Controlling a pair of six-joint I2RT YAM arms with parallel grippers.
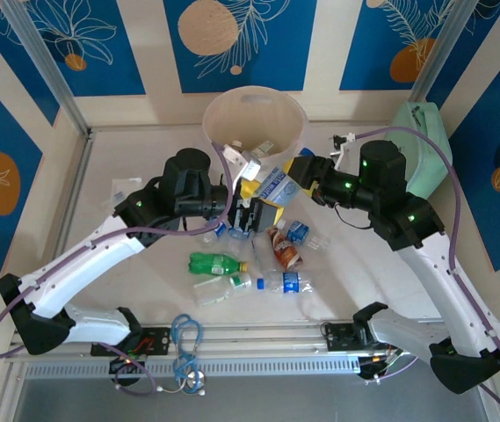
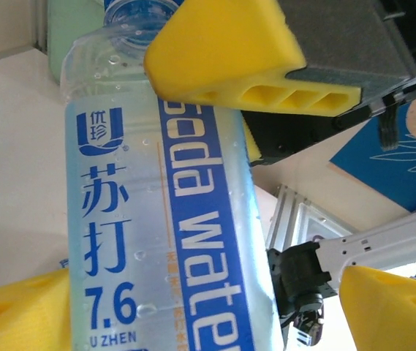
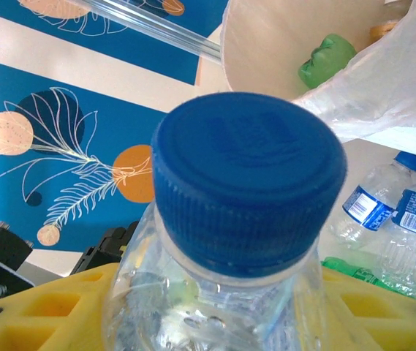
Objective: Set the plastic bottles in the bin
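Note:
A clear soda-water bottle with a blue label hangs just in front of the bin, a large whitish bucket at the back. My right gripper holds it below its blue cap, with a yellow finger on each side of the neck. My left gripper is open and straddles the bottle's lower body; its right finger stands clear of the label. Several more plastic bottles lie on the table: a green one, clear ones and a brown-red one. A green bottle lies inside the bin.
A mint-green case stands at the back right, behind the right arm. A coiled blue cable lies on the aluminium rail at the near edge. A small white scrap lies at the left.

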